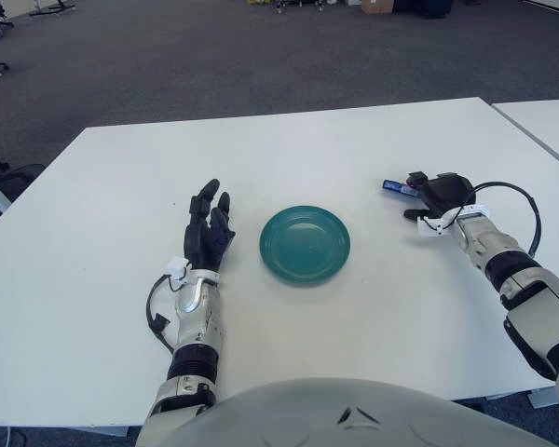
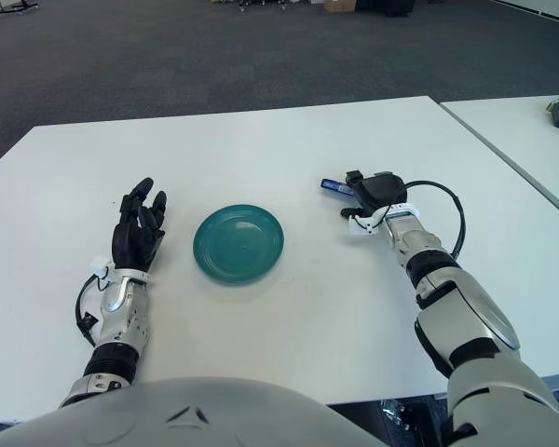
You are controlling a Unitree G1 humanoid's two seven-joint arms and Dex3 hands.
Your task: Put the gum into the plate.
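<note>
Here one gum (image 1: 400, 188), one plate (image 1: 305, 244), right robot hand (image 1: 441, 196)

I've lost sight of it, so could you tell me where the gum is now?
The gum is in the right hand, right of the plate, on the table's right side.

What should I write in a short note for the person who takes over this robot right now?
Right hand: closed on the gum, to the right of the plate.
Left hand: idle, fingers open, shows left of the plate.
Plate: nothing in it.
Done: gum is grasped.
Left: carry the gum over the plate and release it there.
</note>
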